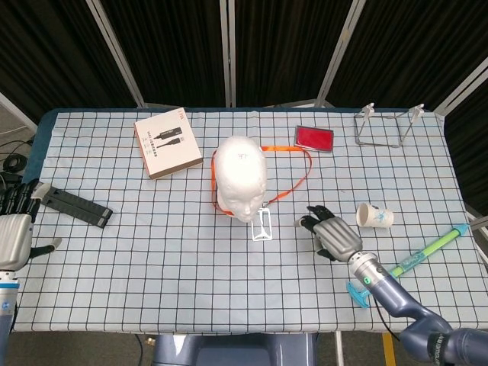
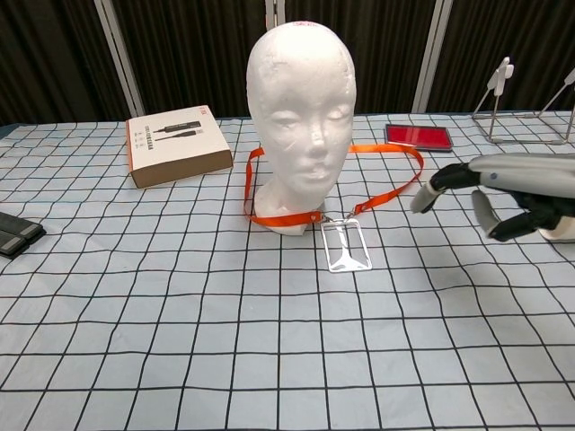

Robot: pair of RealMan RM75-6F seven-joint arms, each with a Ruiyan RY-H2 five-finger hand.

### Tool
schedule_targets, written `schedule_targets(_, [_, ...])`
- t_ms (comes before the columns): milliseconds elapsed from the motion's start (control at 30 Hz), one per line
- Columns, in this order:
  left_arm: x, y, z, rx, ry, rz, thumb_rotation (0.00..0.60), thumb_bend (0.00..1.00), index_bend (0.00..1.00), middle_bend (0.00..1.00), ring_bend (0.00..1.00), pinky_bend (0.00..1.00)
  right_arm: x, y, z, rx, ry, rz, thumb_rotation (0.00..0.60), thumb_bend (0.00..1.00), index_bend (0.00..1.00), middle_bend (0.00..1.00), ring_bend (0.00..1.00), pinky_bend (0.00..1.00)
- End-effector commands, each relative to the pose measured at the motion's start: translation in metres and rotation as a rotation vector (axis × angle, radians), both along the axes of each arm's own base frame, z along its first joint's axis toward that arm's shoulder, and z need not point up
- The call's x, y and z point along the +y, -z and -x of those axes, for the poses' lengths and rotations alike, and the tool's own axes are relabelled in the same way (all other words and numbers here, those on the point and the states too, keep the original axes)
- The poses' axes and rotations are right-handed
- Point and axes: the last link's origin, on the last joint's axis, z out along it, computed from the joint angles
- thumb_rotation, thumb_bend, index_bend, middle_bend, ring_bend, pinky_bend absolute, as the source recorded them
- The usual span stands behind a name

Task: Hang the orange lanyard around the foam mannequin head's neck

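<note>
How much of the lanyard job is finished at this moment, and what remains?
Done: the orange lanyard already loops the neck of the foam mannequin head, its badge holder lying on the table in front. In hand: nothing; the right hand hovers open beside the badge, the left hand at the table edge. Left: apparently grasping the badge holder with the right hand.

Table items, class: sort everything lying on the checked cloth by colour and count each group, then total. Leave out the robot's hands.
White: 2, mannequin head, paper cup
Orange: 1, lanyard
Red: 1, case
Black: 1, bar
Brown-and-white: 1, box
Silver: 1, wire stand
Teal-green: 1, brush
Total: 8
</note>
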Motion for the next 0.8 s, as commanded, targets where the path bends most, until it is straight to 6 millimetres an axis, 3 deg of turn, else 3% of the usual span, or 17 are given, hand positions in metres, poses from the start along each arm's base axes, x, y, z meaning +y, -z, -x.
schedule_targets(33, [0.000, -0.001, 0.003, -0.003, 0.004, -0.003, 0.600, 0.00, 0.00, 0.00, 0.00, 0.00, -0.002, 0.022, -0.013, -0.009, -0.017, -0.024, 0.600, 1.00, 0.26, 0.21, 0.04, 0.05])
schedule_targets(333, [0.002, -0.002, 0.007, -0.009, 0.007, -0.002, 0.600, 0.00, 0.00, 0.00, 0.00, 0.00, -0.005, 0.060, -0.034, 0.008, -0.044, -0.039, 0.600, 1.00, 0.26, 0.21, 0.04, 0.04])
schedule_targets(533, [0.003, -0.001, 0.008, -0.010, 0.007, 0.004, 0.600, 0.00, 0.00, 0.00, 0.00, 0.00, -0.005, 0.073, -0.042, 0.013, -0.044, -0.048, 0.600, 1.00, 0.26, 0.21, 0.04, 0.04])
schedule_targets(800, [0.004, -0.001, 0.009, -0.016, 0.004, 0.008, 0.600, 0.00, 0.00, 0.00, 0.00, 0.00, 0.000, 0.082, -0.038, 0.035, -0.034, -0.067, 0.600, 1.00, 0.26, 0.21, 0.03, 0.03])
